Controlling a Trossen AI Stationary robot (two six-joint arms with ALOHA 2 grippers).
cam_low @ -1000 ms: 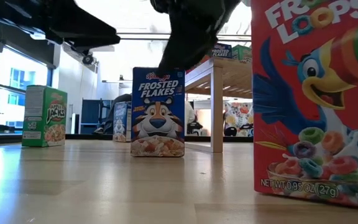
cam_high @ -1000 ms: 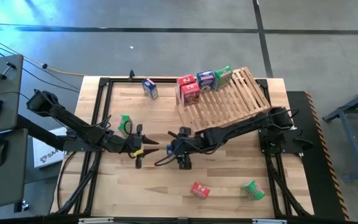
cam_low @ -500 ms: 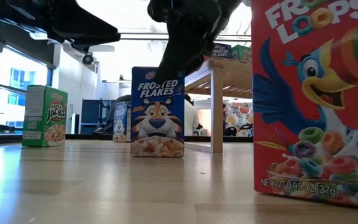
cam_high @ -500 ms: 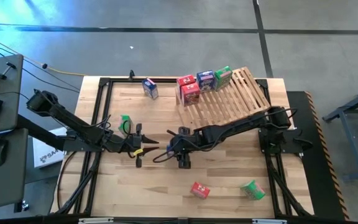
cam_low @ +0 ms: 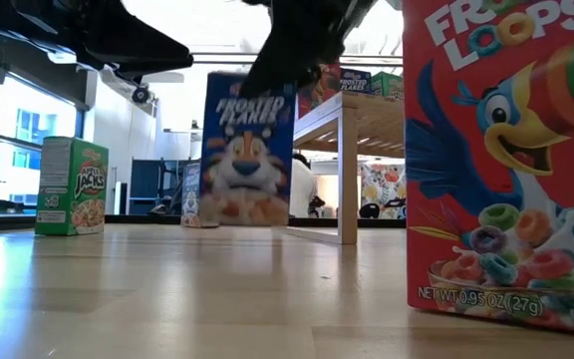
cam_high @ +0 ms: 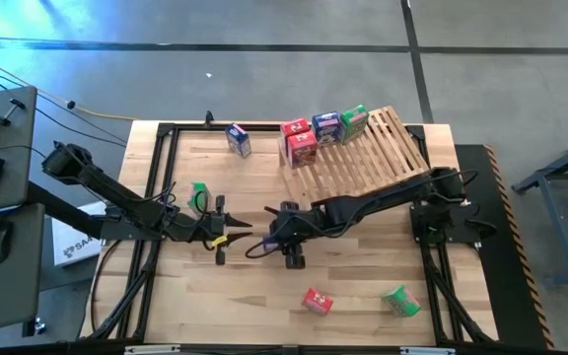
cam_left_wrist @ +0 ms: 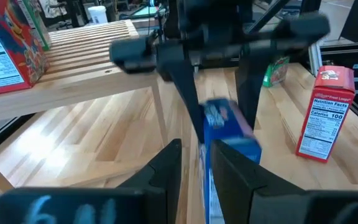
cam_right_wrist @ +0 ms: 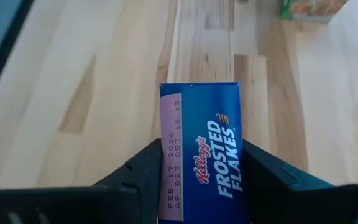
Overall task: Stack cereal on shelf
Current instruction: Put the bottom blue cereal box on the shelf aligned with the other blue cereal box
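Note:
My right gripper [cam_high: 284, 239] is shut on a blue Frosted Flakes box [cam_low: 249, 148] above the middle of the table; the box also shows in the right wrist view [cam_right_wrist: 201, 168] and the left wrist view [cam_left_wrist: 229, 132]. My left gripper [cam_high: 227, 237] is open and empty just to the box's left, pointing at it. The slatted wooden shelf [cam_high: 368, 158] stands tilted at the far right. Two red boxes [cam_high: 300, 140], a blue one [cam_high: 326, 125] and a green one [cam_high: 354, 120] stand at its far-left edge. My right gripper pinches the blue box's front and back faces, near its top end [cam_right_wrist: 197, 124], between its two fingers [cam_right_wrist: 143, 177]. The fingers come from above, pointing down. The box hangs about upright below them, its front toward the near edge, lifted clear of the table.
A blue box [cam_high: 237, 139] stands at the far edge and a green Apple Jacks box [cam_high: 198, 191] at the left. A red Froot Loops box [cam_high: 316, 301] and a green box [cam_high: 399, 301] are near the front edge. Bare planks lie between them.
My right gripper has gone up with the blue box. The box stood on the table half a second ago and now hangs clear of it.

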